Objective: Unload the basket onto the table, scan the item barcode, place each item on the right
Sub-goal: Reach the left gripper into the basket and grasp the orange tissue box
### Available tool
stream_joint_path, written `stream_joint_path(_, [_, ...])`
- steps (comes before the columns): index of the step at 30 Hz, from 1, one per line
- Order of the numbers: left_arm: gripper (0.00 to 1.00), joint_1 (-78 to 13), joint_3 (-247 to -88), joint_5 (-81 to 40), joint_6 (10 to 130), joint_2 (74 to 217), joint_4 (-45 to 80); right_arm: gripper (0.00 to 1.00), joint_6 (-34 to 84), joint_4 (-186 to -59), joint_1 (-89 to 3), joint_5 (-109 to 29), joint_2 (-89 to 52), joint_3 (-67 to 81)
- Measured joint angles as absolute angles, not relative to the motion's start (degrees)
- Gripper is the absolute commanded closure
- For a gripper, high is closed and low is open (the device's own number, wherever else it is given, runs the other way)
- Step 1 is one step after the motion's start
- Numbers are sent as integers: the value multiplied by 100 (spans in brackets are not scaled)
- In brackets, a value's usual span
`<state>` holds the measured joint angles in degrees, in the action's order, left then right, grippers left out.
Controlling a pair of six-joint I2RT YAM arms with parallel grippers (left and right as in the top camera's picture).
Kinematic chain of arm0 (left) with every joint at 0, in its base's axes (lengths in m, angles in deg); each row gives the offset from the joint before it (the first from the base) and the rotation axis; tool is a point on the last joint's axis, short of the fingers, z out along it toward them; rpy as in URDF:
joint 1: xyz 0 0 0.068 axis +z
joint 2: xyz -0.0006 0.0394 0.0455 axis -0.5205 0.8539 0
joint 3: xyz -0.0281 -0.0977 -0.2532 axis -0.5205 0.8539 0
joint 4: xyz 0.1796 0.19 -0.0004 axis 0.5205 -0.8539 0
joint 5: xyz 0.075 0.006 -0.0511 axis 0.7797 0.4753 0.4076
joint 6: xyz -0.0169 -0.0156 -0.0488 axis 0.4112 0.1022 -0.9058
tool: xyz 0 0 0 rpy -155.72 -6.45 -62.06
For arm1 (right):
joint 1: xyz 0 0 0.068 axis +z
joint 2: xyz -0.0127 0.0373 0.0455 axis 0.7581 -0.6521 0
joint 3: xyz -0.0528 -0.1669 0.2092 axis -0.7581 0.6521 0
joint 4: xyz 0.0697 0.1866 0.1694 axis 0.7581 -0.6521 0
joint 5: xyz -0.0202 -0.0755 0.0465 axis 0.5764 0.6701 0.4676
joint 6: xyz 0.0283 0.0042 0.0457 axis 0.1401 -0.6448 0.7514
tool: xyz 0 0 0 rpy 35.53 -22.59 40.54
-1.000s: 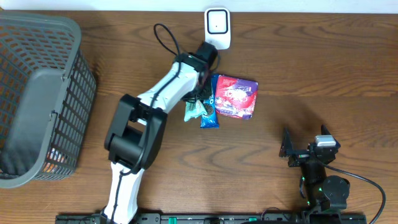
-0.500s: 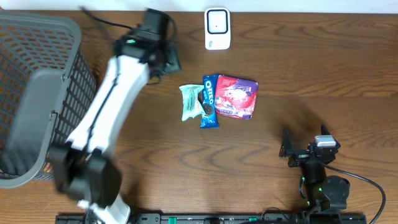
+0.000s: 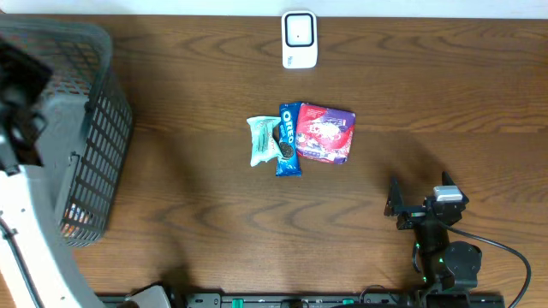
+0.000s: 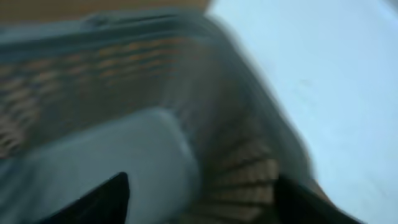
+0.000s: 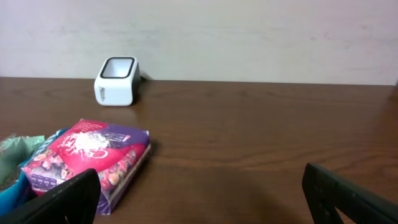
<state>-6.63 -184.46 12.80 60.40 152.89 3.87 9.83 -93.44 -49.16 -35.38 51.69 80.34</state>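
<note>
Grey mesh basket (image 3: pixel 107 128) right beneath left pincer (image 4: pixel 200 186), jaws spread, nothing held, seemingly the pick-up spot | right pincer (image 5: pixel 200 180) parked wide, empty | Oreo pack (image 3: pixel 288 139) flat on worktop (image 3: pixel 428 103) ahead-left of it, apparently awaiting scanner (image 3: pixel 300 38) beyond.

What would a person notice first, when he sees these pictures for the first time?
Three snack packs lie close together in the middle of the table: a green pack, a blue Oreo pack and a red-purple pack, with the Oreo pack between the other two. A white scanner stands at the far edge behind them. A grey basket fills the left side, with the left arm reaching over it.
</note>
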Motion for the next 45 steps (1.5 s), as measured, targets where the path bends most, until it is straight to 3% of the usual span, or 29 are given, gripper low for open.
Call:
stream_joint_path(5, [15, 307, -18448, 1368, 5356, 15849, -531, 1, 983, -9344, -4916, -3538, 5169, 8034])
stream_joint_path(14, [14, 473, -18088, 1368, 4379, 16769, -1530, 1, 981, -9344, -4916, -3538, 5169, 8034])
stream_joint_path(15, [14, 473, -17963, 1366, 4241, 16786, -1536, 1, 981, -9344, -4916, -3538, 5169, 8034])
stream_joint_path(16, [1, 473, -17823, 1366, 4086, 16802, -1547, 1, 983, -9344, -4916, -3538, 5169, 8034])
stream_joint_path(24, [2, 473, -16905, 1475, 3404, 16804, -1182, 1, 981, -9344, -4916, -3538, 5169, 8034])
stream_joint_path(45, [0, 764, -15797, 2225, 3332, 17287, -157, 1, 983, -9344, -4916, -3538, 5169, 8034])
